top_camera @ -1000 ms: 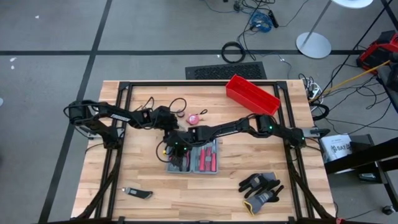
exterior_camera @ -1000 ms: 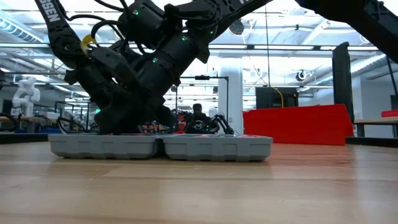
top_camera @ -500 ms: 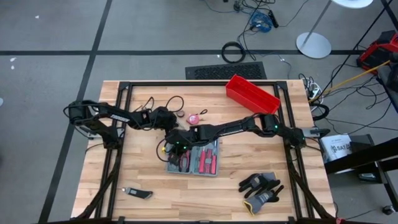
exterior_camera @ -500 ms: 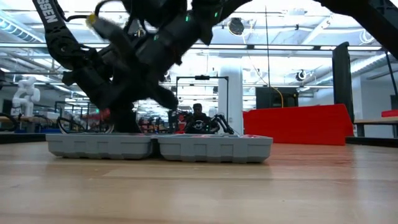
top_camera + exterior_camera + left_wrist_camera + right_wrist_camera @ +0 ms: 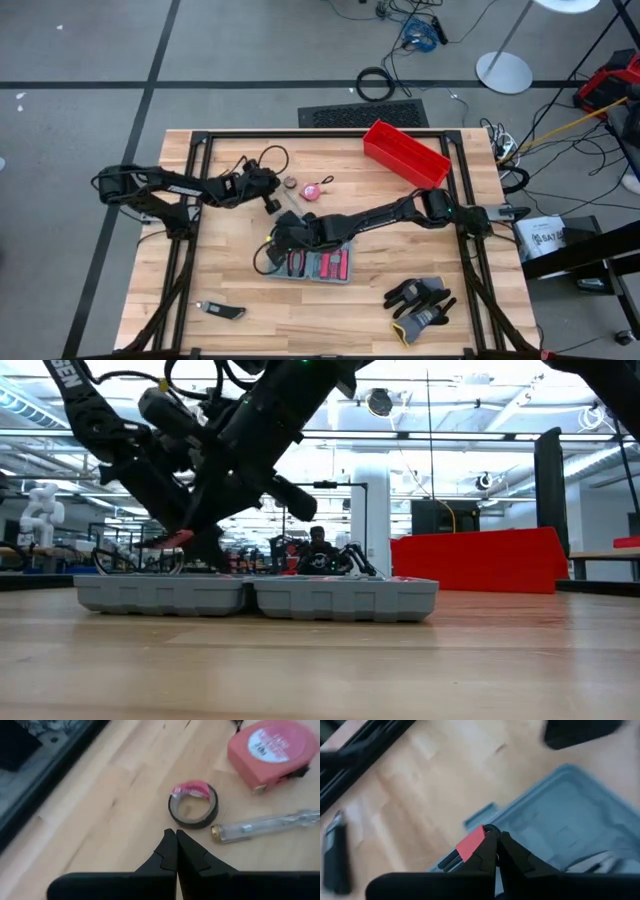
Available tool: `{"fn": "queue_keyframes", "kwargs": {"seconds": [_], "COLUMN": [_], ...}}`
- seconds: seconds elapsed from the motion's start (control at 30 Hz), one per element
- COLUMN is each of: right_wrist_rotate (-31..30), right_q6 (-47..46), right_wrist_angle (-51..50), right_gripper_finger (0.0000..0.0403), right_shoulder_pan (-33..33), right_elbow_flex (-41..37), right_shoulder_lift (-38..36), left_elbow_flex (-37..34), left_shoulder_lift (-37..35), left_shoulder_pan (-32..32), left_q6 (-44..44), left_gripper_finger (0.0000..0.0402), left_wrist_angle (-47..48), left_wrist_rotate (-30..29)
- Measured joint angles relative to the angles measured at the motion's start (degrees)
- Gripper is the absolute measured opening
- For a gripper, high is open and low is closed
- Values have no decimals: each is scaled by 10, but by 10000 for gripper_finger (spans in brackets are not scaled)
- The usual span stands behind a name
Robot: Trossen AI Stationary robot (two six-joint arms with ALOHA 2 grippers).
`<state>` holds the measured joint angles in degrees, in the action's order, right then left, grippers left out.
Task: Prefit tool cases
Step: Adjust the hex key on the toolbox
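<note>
I have the case [image 5: 312, 264] lying open mid-tabletop with red tools already seated in it. My right gripper [image 5: 495, 842] hovers over its left half, pinched on what looks like a small red piece. The left gripper [image 5: 175, 842], closed and empty, is moving near the tape roll [image 5: 193, 804]; loose tools remain there.

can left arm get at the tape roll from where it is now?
Probably yes. The left gripper, jaws shut and empty, is just short of the tape roll with bare wood between. The tape measure and clear-handled screwdriver lie beside it, not in the way. The jaws must open first.
</note>
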<state>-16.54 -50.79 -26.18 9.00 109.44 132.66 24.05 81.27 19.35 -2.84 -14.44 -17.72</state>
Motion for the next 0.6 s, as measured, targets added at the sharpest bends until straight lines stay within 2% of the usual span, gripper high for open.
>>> {"fn": "queue_keyframes", "kwargs": {"seconds": [0.1, 0.33, 0.6], "right_wrist_rotate": [-40, -42, -43], "right_q6": [-11, -17, -1], "right_wrist_angle": [9, 41, 101], "right_gripper_finger": [0, 0, 0], "right_shoulder_pan": [7, 10, 10], "right_elbow_flex": [-8, -51, -83], "right_shoulder_lift": [2, 4, 4], "left_elbow_flex": [0, 0, -8], "left_shoulder_lift": [-31, -142, -241], "left_shoulder_pan": [0, -5, -25], "left_q6": [-16, -53, -71], "left_gripper_finger": [0, 0, 0], "left_wrist_angle": [23, 110, 130], "left_wrist_rotate": [0, 31, 45]}}
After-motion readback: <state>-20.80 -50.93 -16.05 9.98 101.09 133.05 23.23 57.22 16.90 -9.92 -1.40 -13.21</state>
